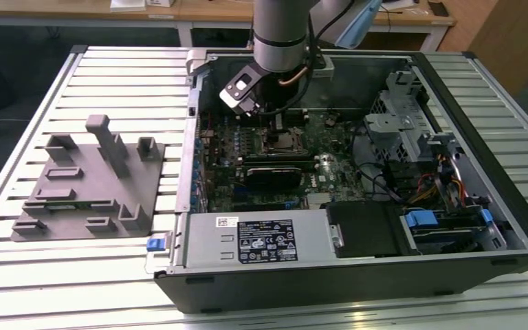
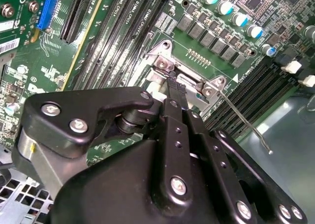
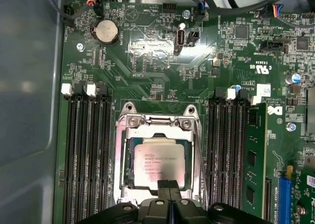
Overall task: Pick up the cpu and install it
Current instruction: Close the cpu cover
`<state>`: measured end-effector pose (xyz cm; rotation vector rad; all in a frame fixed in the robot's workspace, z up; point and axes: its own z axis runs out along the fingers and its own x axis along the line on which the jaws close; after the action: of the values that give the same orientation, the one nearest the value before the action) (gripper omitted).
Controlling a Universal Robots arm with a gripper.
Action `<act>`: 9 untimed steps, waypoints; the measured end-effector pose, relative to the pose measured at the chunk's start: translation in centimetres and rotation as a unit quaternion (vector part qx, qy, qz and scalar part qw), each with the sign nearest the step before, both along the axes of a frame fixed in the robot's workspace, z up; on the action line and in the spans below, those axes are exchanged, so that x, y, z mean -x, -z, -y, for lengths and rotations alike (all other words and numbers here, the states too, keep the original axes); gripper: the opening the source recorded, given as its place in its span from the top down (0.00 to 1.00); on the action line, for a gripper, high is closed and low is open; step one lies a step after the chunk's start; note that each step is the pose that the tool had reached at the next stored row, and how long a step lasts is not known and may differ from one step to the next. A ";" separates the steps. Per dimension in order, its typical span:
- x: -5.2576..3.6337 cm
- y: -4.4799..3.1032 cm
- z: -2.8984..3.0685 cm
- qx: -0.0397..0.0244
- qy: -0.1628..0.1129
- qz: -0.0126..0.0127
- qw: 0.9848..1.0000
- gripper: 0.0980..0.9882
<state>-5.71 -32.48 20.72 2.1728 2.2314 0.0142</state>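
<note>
Arm: the grey robot arm point(image 1: 282, 34) reached down from above into an open computer case point(image 1: 356, 278) lying on its side on a slatted metal table point(image 1: 126, 75).

Pincer: the black gripper point(image 3: 169, 183) had its two fingers pressed together with nothing between them. In the second wrist view the gripper point(image 2: 173, 83) ended at a narrow tip just over the socket frame point(image 2: 165, 66).

Cpu: the cpu point(image 3: 158, 162) lay flat inside the socket frame point(image 3: 129, 135) on the green motherboard point(image 3: 147, 61), its pale metal top facing up. The closed fingertips were at the chip's near edge. I could not tell whether they touched it.

Socket lever: in the second wrist view a thin wire lever point(image 2: 246, 128) stuck out from one corner of the frame, away from the board.

Memory slots: rows of black slots point(image 3: 86, 155) ran along both sides of the socket. One green memory module point(image 3: 253, 160) stood in the outermost row on one side.

Other board parts: a round coin cell point(image 3: 107, 32) sat beyond the socket, well apart from it.

Fixture: a grey plastic fixture block point(image 1: 90, 185) rested on the table, on the exterior view's left of the case.

Case contents: a silver power supply point(image 1: 264, 238) filled the near edge of the case.
</note>
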 end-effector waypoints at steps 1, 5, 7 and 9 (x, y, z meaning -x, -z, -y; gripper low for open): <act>0.00 0.09 0.00 0.000 0.000 0.000 1.000 0.99; 0.01 0.44 -0.01 0.000 0.000 0.000 1.000 0.99; 0.01 0.57 -0.01 0.000 0.000 0.000 1.000 0.99; 0.02 0.65 0.00 0.000 0.000 0.000 1.000 0.99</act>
<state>-5.73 -32.48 20.07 2.1728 2.2312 0.0129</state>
